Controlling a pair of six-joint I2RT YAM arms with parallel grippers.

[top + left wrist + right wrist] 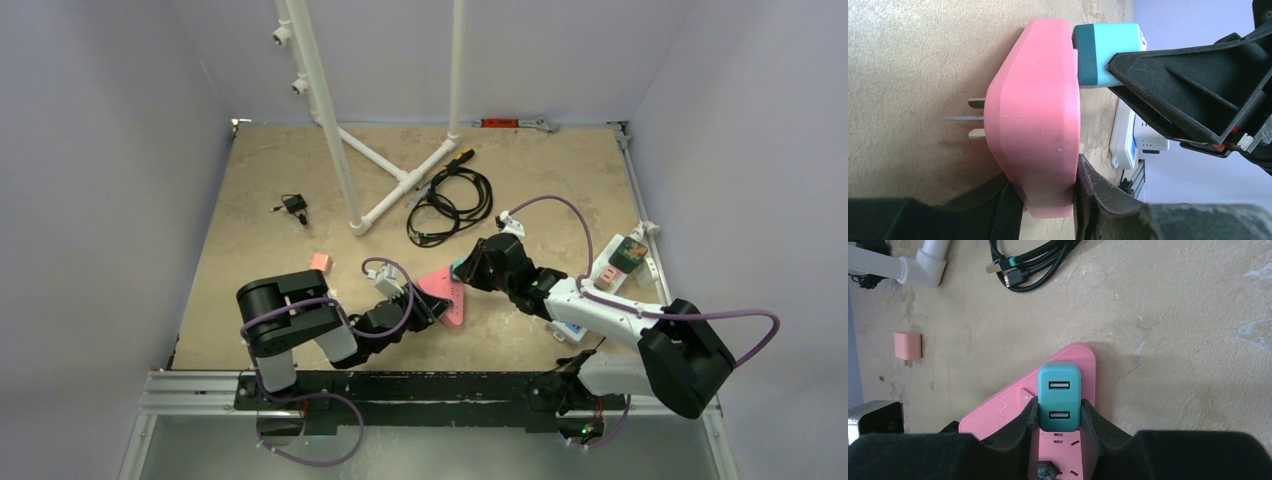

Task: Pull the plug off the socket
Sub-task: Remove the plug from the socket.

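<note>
A pink triangular socket (pixel 445 292) lies at the table's middle front, with a teal two-port USB plug (pixel 457 268) at its far corner. My left gripper (pixel 432 312) is shut on the socket's near end; the left wrist view shows the socket (pixel 1035 110) clamped between the fingers, metal prongs (pixel 975 117) sticking out of its back. My right gripper (pixel 1059 412) is shut on the plug (pixel 1059 395), one finger on each side. In the left wrist view the plug (pixel 1103 52) sits flush against the socket's face with no gap.
Coiled black cables (pixel 450 200) and a white pipe stand (pixel 380 190) lie behind. A small peach block (pixel 320 262) sits left of the socket, a small black adapter (pixel 293 206) farther back. A white power strip (pixel 625 265) carrying a green plug lies at the right edge.
</note>
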